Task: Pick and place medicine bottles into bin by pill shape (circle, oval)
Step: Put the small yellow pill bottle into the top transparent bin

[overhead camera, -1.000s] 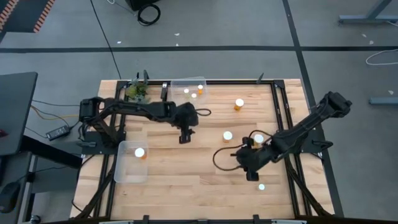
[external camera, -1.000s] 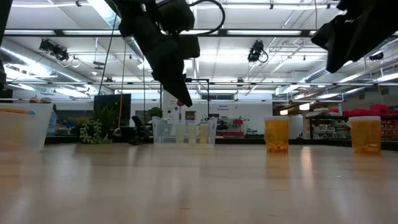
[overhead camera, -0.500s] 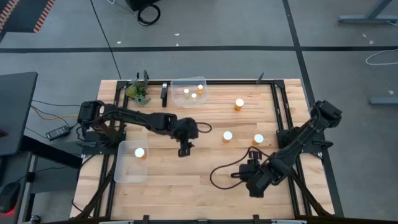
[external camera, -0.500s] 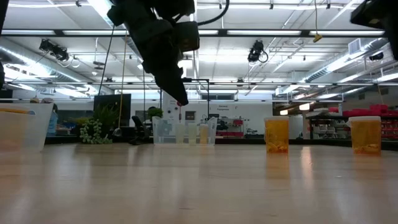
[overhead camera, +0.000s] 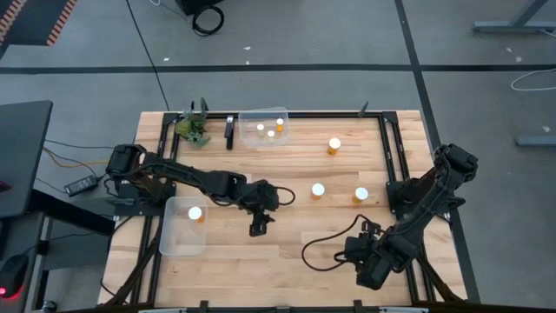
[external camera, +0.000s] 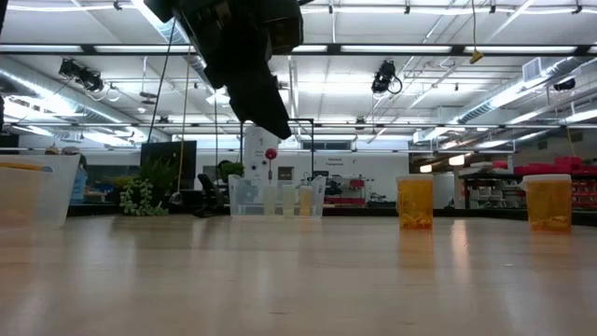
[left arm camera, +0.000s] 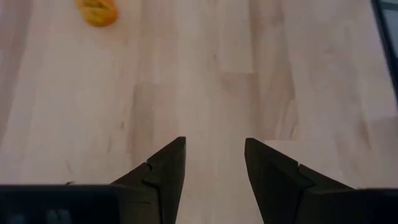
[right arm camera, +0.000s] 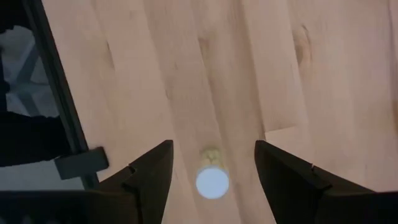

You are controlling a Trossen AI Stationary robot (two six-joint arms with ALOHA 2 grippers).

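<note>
The desk [overhead camera: 287, 252] carries two clear bins, one at eleven o'clock [overhead camera: 263, 128] and one at eight [overhead camera: 183, 226]. The left gripper [overhead camera: 258, 228] hangs near centre, parted and empty. The right gripper [right arm camera: 211, 163], at five o'clock, hovers above a white-capped medicine bottle [right arm camera: 212, 179], not clamped. Three more bottles [overhead camera: 318, 189] stand at two o'clock.

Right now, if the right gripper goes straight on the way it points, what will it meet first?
Probably the white-capped medicine bottle standing on the table, below the open fingers of the right gripper. How near it is, I cannot tell.
</note>
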